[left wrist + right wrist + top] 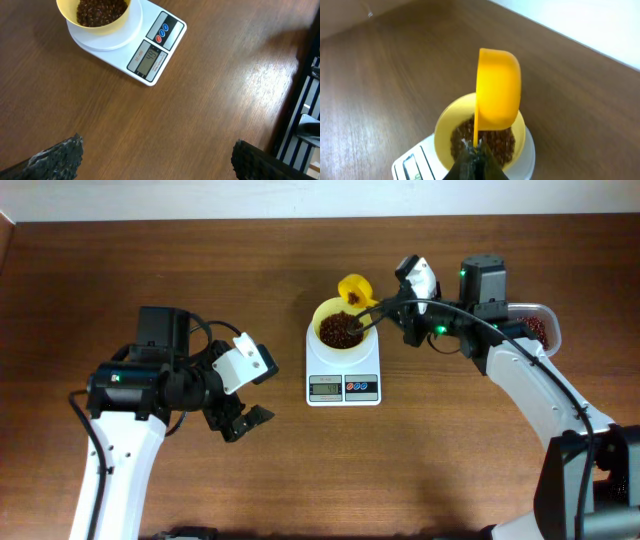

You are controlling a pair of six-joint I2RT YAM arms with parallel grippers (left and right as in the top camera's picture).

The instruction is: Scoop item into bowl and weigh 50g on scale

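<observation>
Above the bowl (319, 323) on the scale (345, 389), right hand (475, 152) is gripping the tipped scoop (497, 90) to empty beans (340, 330); left hand (248, 423) is hanging open.

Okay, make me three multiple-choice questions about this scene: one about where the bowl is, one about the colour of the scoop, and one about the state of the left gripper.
1. Where does the bowl stand?
A. on top of the scale
B. beside the scale
C. underneath the scale

2. What colour is the scoop?
A. blue
B. orange-yellow
C. green

3. How is the left gripper?
A. shut on the scoop
B. shut, empty
C. open, holding nothing

Answers:
1 A: the bowl rests on the scale's round platform, behind the display.
2 B: the right wrist view shows it orange-yellow, tipped above the bowl.
3 C: its two fingers stand wide apart with nothing between them.
</observation>
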